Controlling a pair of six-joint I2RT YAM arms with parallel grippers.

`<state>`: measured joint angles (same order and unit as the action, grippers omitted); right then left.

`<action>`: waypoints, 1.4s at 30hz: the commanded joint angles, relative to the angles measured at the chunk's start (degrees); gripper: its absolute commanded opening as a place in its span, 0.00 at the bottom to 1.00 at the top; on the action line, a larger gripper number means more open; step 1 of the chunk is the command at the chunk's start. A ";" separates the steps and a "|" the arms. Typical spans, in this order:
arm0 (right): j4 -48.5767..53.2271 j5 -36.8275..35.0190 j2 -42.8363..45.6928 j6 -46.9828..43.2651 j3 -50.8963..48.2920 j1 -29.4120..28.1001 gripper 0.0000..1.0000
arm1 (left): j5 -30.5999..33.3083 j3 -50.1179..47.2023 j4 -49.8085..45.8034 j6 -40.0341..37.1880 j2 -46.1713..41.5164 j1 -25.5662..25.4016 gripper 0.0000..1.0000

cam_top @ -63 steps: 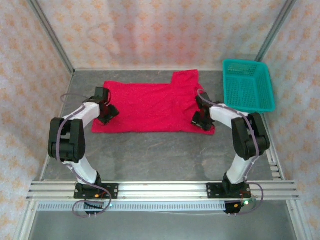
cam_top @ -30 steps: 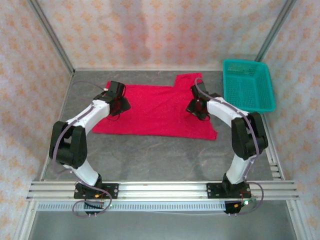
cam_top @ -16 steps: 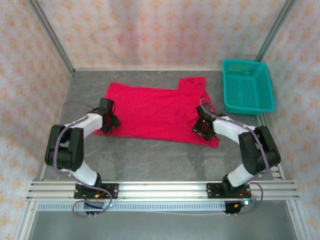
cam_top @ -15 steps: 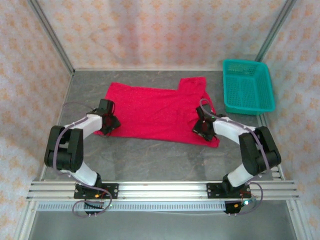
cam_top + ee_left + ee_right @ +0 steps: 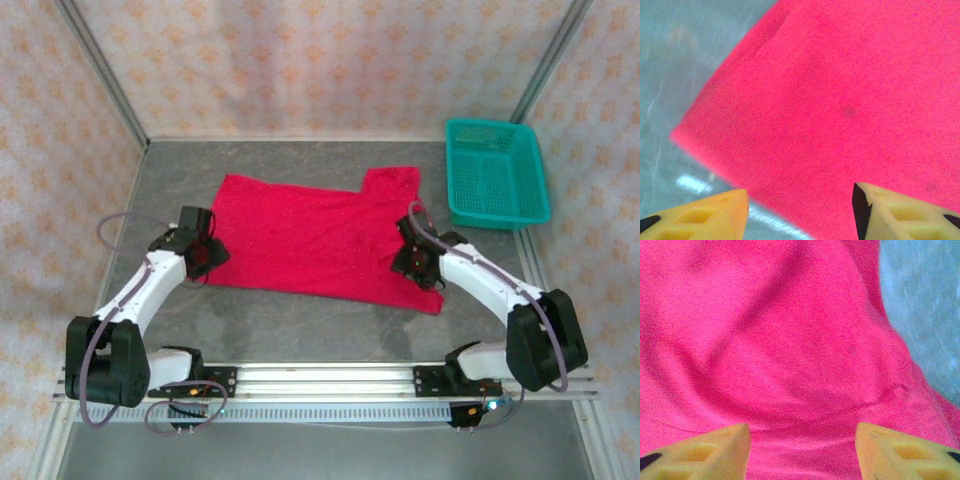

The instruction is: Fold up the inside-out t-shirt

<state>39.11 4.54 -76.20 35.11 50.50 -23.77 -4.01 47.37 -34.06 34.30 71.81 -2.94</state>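
Both arms have drawn back toward the near side since a moment ago, and the shirt (image 5: 310, 235) has slid a little nearer with them. It now lies spread flat on the table (image 5: 300, 320), one sleeve sticking out at the far right, just short of the basket (image 5: 497, 172).

The left gripper (image 5: 203, 256) sits at the shirt's near-left corner. Its yellow fingers (image 5: 715, 215) stand apart with nothing pinched between them. The right gripper (image 5: 412, 262) hangs over the near-right part, jaws likewise parted above rumpled cloth.

I'd judge the shirt light, limp and easily dragged: it will sag and crease wherever it isn't supported, and a single layer may slip from a shallow pinch. The best hold looks like the far edge, at its left corner and the sleeve on the right. Taking both together would lift the edge evenly and keep it from twisting.
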 commanded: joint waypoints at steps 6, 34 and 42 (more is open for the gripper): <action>-4.71 -8.53 -19.19 -9.14 27.16 5.30 0.66 | 1.11 38.96 -5.61 -8.92 29.26 0.92 0.54; 10.52 -14.95 -66.71 -14.55 81.04 13.00 0.68 | -0.44 83.07 -15.39 -12.62 72.33 4.89 0.04; 12.99 -14.31 -74.52 -12.93 88.82 13.35 0.68 | 2.55 82.42 -17.95 -13.73 68.95 6.57 0.00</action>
<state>49.21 -9.82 -148.83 21.21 137.27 -10.44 -4.03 129.03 -48.45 21.89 143.76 2.33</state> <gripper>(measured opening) 0.678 0.067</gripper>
